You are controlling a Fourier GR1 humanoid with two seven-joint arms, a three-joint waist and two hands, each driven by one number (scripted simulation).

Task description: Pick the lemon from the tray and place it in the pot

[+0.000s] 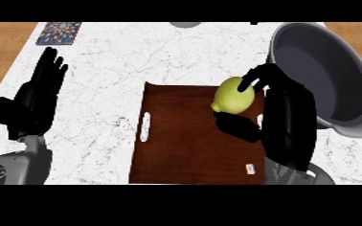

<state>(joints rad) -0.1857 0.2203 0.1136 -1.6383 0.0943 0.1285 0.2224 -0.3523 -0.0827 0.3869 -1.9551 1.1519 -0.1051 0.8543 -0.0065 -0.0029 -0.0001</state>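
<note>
Lemon gripped by right hand, fingers and thumb curled round it, at tray far-right corner beside pot; left hand open, fingers up, left edge

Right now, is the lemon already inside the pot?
No, the right hand curls round the lemon over the far right corner of the tray, outside the pot.
</note>
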